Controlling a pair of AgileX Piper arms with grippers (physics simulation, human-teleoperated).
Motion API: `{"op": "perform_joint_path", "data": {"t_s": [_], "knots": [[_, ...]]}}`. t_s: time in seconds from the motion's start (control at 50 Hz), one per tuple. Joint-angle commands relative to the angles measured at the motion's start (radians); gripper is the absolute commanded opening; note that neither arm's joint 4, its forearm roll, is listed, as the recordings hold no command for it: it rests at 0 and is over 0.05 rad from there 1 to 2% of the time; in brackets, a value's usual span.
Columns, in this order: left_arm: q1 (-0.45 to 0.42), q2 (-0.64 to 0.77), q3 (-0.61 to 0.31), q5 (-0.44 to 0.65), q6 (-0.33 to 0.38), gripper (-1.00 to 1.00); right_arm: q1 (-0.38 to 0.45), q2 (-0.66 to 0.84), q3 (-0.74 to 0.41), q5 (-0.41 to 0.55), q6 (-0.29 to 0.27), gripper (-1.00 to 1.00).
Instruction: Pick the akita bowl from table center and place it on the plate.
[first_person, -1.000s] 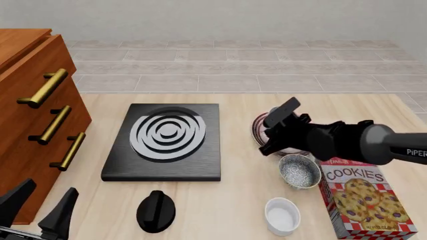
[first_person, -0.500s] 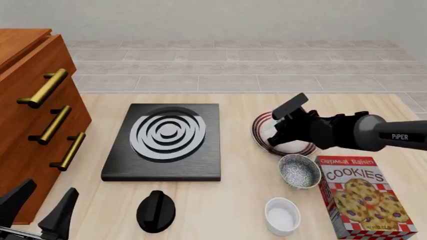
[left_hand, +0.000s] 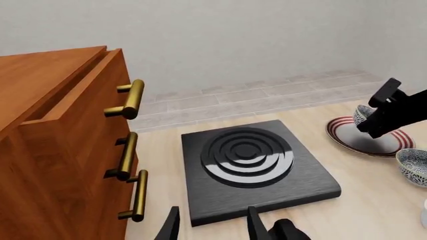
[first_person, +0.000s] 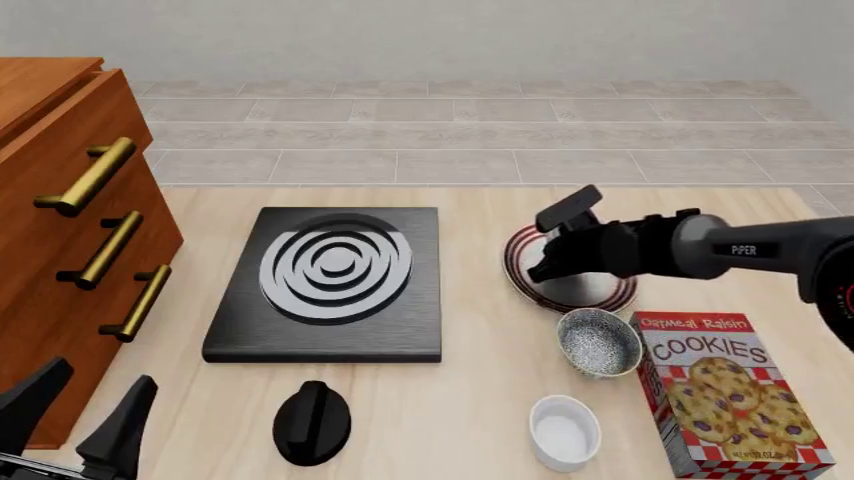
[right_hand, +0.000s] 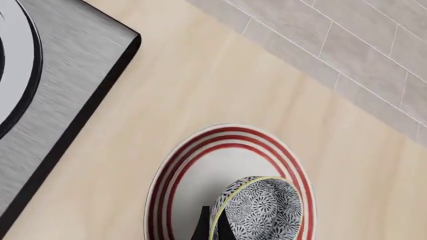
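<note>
The bowl (right_hand: 257, 210) is gripped by the right claw (right_hand: 208, 229) over the plate (right_hand: 160, 190) — it should be lowered flat (not tipped), then let go.

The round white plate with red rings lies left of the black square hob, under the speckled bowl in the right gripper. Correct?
No. The front view shows the round white plate with red rings right of the black square hob, under the speckled bowl in the right gripper.

Glossy ringed plate (right_hand: 230, 150), brushed dark stove slab (first_person: 327, 285), pale wood table (first_person: 467, 420)
</note>
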Motion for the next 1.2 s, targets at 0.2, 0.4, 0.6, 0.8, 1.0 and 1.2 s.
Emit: {"op": "perform_joint_path", "data": {"t_s": [0.2, 0.4, 0.6, 0.8, 1.0, 1.2], "knots": [[-0.002, 0.0, 0.0, 0.002, -0.002, 1.0, 0.012, 0.075, -0.036, 0.018, 0.029, -1.0], [-0.005, 0.0, 0.0, 0.002, -0.002, 1.0, 0.013, 0.07, -0.027, 0.022, 0.023, -1.0], [-0.007, 0.0, 0.0, 0.003, -0.003, 1.0, 0.016, 0.072, -0.016, 0.005, 0.019, 1.0], [-0.011, 0.0, -0.001, 0.005, -0.004, 1.0, 0.019, 0.058, -0.01, 0.003, 0.022, 1.0], [-0.012, 0.005, -0.001, 0.0, -0.004, 1.0, 0.021, 0.028, -0.001, 0.002, 0.029, 1.0], [-0.012, 0.0, 0.0, 0.004, -0.004, 1.0, 0.034, -0.031, 0.017, 0.033, 0.031, 1.0]]}}
